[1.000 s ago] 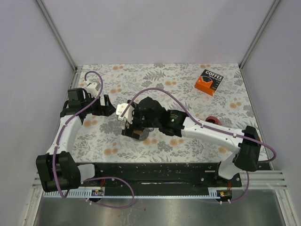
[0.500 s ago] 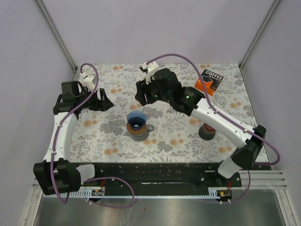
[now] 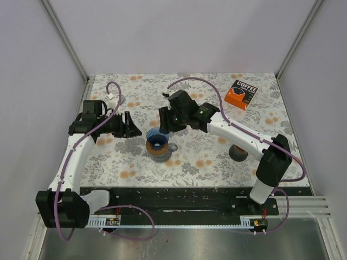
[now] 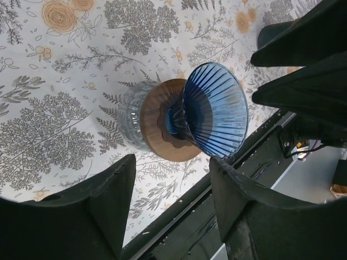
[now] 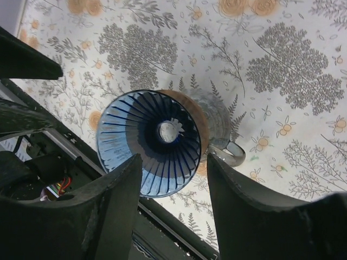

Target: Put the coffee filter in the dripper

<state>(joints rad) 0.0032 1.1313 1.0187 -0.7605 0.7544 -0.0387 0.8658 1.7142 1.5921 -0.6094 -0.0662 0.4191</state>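
Closing in from the left, the left gripper (image 3: pixel 134 129) hangs just beside the dripper (image 3: pixel 157 138), nearer than a second ago, jaws apart and empty. The dripper sits on a glass mug (image 3: pixel 163 153), its ribbed inside bare. No filter shows anywhere, so the placing looks undone. The right gripper (image 3: pixel 163 125), which covered the dripper a second ago, now hovers just beyond it, released and empty. A dark cup (image 3: pixel 238 153) stands near that arm, and an orange box (image 3: pixel 241 93) lies far right.

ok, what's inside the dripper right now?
Dripper: bare blue ribs down to the drain hole, nothing sitting in it. The right gripper covers part of the lower-left rim.
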